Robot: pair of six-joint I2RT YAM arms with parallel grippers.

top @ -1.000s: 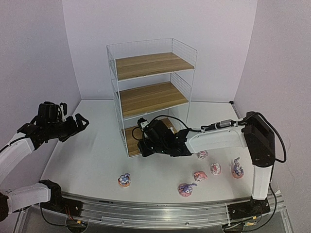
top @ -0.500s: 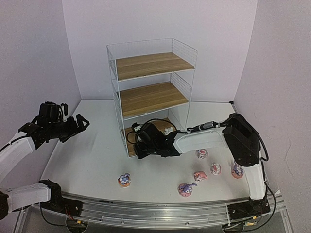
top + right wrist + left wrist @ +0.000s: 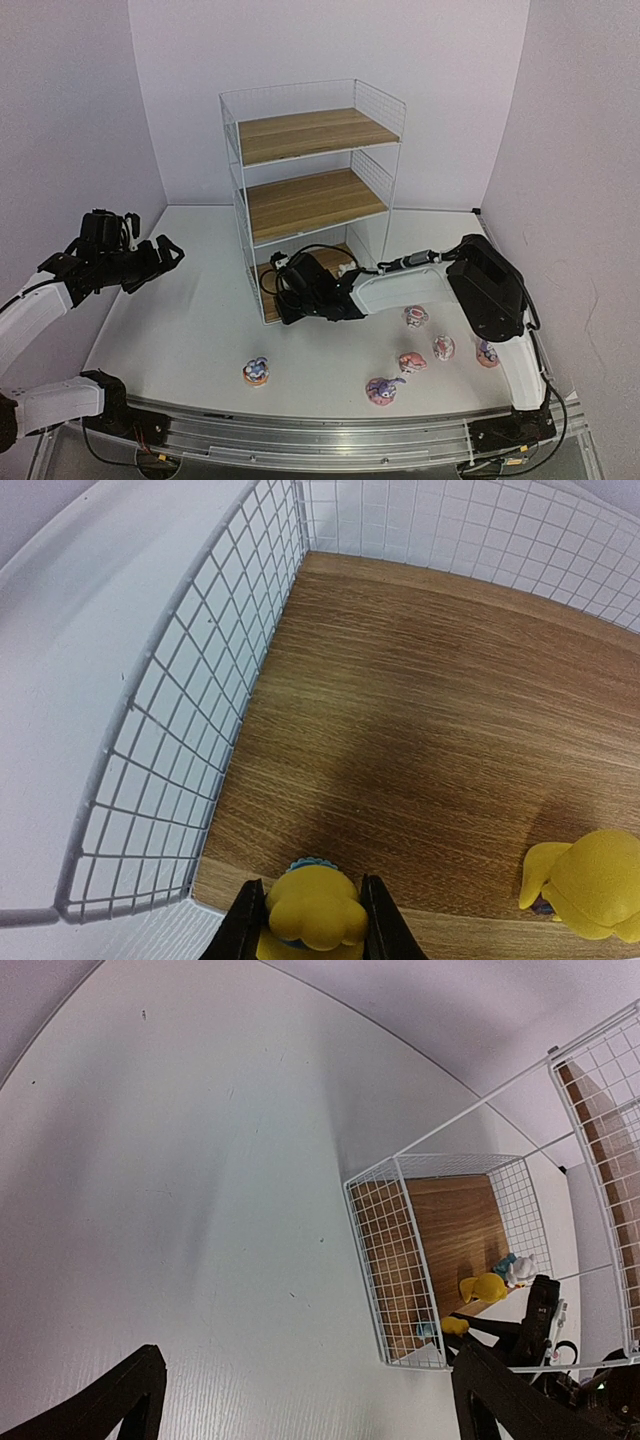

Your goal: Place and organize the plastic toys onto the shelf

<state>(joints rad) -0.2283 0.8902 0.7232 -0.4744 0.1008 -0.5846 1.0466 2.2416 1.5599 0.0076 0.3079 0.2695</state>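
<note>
Right wrist view gives you the clearest look: your right gripper (image 3: 308, 930) is pinching a small yellow toy (image 3: 312, 905), with its two fingers (image 3: 245, 925) pressed against the toy's sides. The gripper is at the front edge of the bottom board (image 3: 400, 700) of the shelf (image 3: 310, 135). You cannot tell from here whether the toy's base touches the wood. The wire side panel (image 3: 170, 780) runs along just to the left of the gripper. A second yellow toy (image 3: 590, 880) stands on the same board off to the gripper's right, apart from the held one.

From the left wrist view, a white and teal toy (image 3: 515, 1268) stands just past that second yellow toy, deeper in the shelf and farther from the right gripper.

From the top external view, six more toys lie on the table (image 3: 200, 320) behind the right gripper, toward the arm bases. A purple bunny (image 3: 256, 371) lies alone behind it and to its left. The other five are behind it on the right: another purple bunny (image 3: 383, 388), three pink ones (image 3: 411, 361) (image 3: 443, 347) (image 3: 416, 316), and a third purple bunny (image 3: 487, 353) partly hidden by the arm.

Your left gripper (image 3: 170, 250) hovers over the table well to the left of the shelf. Its fingers are spread wide and nothing is between them.
</note>
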